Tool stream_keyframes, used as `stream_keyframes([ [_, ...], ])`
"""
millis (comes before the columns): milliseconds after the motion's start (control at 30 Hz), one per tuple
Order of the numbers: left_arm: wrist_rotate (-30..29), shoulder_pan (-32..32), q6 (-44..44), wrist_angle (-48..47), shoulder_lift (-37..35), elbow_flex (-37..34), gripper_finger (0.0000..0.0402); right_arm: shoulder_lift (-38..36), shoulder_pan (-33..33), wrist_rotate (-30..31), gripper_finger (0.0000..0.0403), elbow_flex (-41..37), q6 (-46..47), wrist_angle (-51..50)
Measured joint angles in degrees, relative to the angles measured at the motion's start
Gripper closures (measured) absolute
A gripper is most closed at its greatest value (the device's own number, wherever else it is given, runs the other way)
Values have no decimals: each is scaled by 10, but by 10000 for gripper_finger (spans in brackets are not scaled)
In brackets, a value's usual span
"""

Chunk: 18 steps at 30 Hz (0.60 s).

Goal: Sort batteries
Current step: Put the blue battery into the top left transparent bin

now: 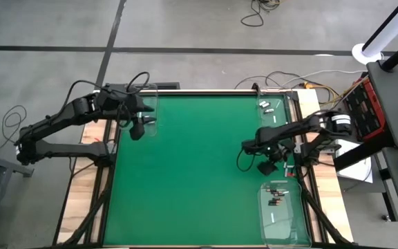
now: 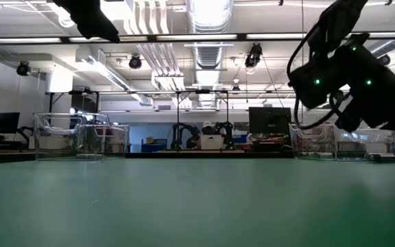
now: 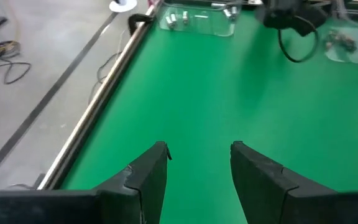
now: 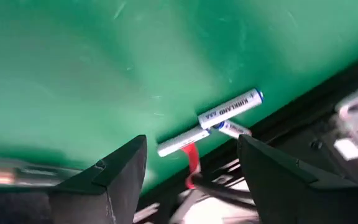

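Observation:
Three whitish-silver batteries [image 4: 230, 107] lie on the green mat by the table's right edge, two of them end to end. My right gripper [image 4: 191, 143] hovers open above them, touching none; in the high view it [image 1: 268, 166] is at the right edge, between two clear trays. The far right tray [image 1: 271, 111] holds whitish batteries [image 3: 179, 18]. The near right tray [image 1: 280, 211] holds dark batteries [image 1: 276, 197]. My left gripper [image 3: 199, 149] is open and holds nothing, raised at the table's far left [image 1: 138, 128].
A third clear tray [image 1: 148, 111] sits at the far left corner, beside my left gripper. A black rail [image 4: 303, 118] and a red cable [image 4: 192, 163] run just past the loose batteries at the right edge. The mat's middle [image 1: 192, 166] is bare green.

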Motion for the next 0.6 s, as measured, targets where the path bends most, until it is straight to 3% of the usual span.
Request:
stream_keyframes([
  [233, -43, 0, 6, 10, -30, 0, 246, 61, 1, 2, 141, 0, -133, -9],
  [600, -48, 0, -14, 9, -68, 0, 246, 109, -2, 63, 118, 0, -273, -25],
])
